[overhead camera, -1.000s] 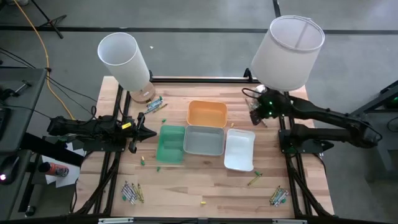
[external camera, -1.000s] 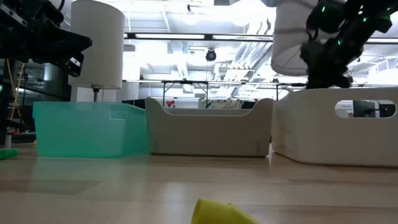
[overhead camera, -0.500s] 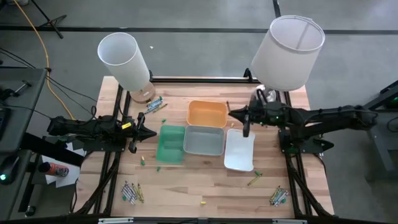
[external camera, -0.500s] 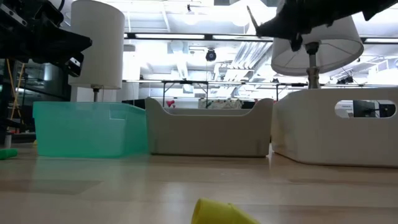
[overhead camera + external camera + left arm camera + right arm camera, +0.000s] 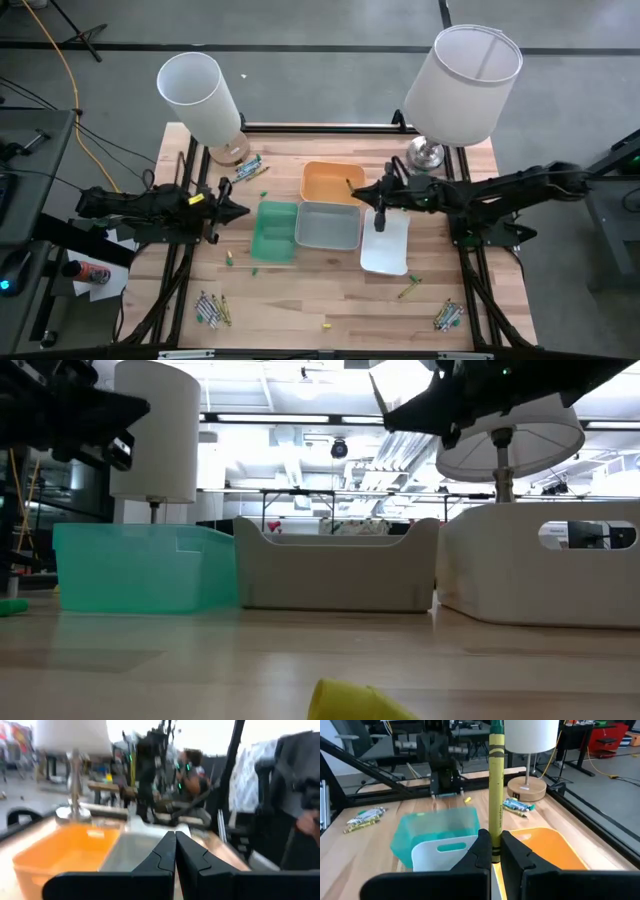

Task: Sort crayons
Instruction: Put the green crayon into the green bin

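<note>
The right arm reaches out level, its right gripper [image 5: 492, 851] clamped on a crayon [image 5: 496, 790] standing upright between the fingers. The left arm is rising, left gripper [image 5: 175, 851] closed.

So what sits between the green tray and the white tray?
The grey tray fills the gap between the green tray and white tray; the high and low views both show it.

High view looks straight down on the whole table [image 5: 330, 300]; low view sits at tabletop height, sharing its green tray [image 5: 273, 232] [image 5: 140, 568].
</note>
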Robot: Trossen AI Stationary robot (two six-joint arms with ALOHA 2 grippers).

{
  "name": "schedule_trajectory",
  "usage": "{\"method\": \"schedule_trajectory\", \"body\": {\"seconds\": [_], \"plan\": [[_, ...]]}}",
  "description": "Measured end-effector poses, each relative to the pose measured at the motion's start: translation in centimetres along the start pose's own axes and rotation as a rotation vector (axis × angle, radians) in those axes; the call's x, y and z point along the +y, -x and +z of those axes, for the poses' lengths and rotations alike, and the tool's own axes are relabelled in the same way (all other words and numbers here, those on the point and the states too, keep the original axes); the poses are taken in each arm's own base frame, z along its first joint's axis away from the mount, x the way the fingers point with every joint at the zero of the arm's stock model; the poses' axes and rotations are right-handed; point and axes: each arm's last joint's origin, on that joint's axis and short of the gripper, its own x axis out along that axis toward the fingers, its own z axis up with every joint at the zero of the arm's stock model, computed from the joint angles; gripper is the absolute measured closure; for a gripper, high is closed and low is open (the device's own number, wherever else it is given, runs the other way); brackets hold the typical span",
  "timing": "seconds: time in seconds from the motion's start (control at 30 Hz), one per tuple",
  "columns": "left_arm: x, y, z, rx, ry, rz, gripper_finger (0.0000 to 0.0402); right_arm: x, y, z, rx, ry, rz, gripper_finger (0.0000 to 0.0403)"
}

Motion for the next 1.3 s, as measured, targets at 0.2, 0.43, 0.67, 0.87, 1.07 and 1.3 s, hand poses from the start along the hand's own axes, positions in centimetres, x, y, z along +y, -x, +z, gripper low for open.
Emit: {"method": "schedule_trajectory", "body": {"seconds": [0.2, 0.43, 0.67, 0.87, 1.07, 1.3], "plan": [[-0.1, 0.0, 2.2, -0.224, -0.074, 0.048, 0.0401, 0.3, -1.5, -0.2, -0.063, 0.017, 0.004, 0.04], [0.4, -1.6, 0.4, -0.045, -0.108, 0.173, 0.04, 0.6, -2.7, -0.7, -0.111, 0.023, 0.006, 0.0401], [0.4, -4.4, 1.4, 0.011, -0.129, 0.21, 0.037, 0.0, -3.5, -1.1, -0.109, 0.013, -0.003, 0.04], [0.1, -8.4, 1.5, 0.069, -0.181, 0.194, 0.0333, 0.1, -3.6, -1.2, -0.113, 0.016, 0.037, 0.04], [0.0, -12.5, 0.3, 0.059, -0.24, 0.169, 0.03, 0.7, -3.5, -1.2, -0.116, -0.004, 0.059, 0.0401], [0.0, -16.3, -1.2, 0.099, -0.284, 0.13, 0.0276, 2.0, -4.8, -2.2, -0.175, -0.012, 0.103, 0.0401]]}}
